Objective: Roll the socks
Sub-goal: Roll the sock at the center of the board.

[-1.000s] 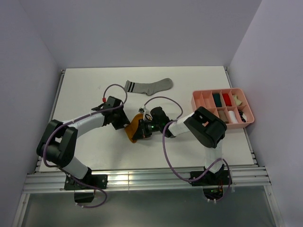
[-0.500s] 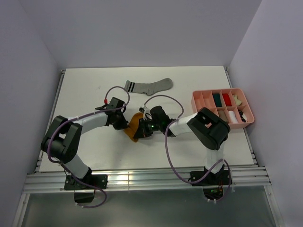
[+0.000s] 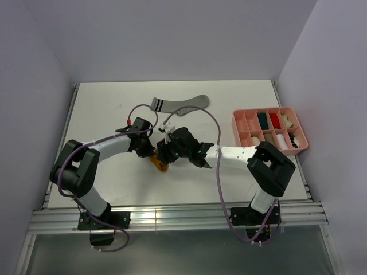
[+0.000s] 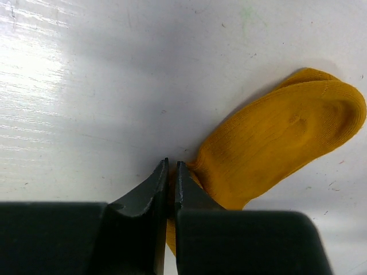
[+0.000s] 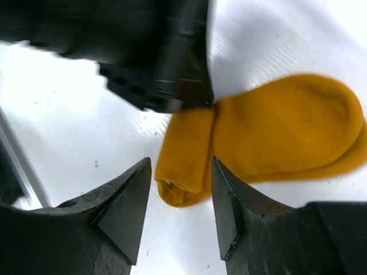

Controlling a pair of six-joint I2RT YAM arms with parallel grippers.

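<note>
Top view: bright, even, diffuse overhead light. Faint soft shadows lie under the arms on the white table (image 3: 103, 109), and there is glare on the metal rail (image 3: 143, 216) at the near edge. Left wrist: streaky glare upper left, grey shadow across the top. The mustard-orange sock (image 4: 281, 143) is sharp, the left gripper (image 4: 171, 172) dark and underexposed. Right wrist: tabletop blown out, left gripper soft, sock edges slightly blurred.

At the right edge of the white surface (image 3: 103, 109) sits a pink divided tray (image 3: 234, 123): red bundle (image 3: 274, 119) and cream bundle (image 3: 287, 120) side by side in the far row, white bundle (image 3: 281, 140) in the near row.
</note>
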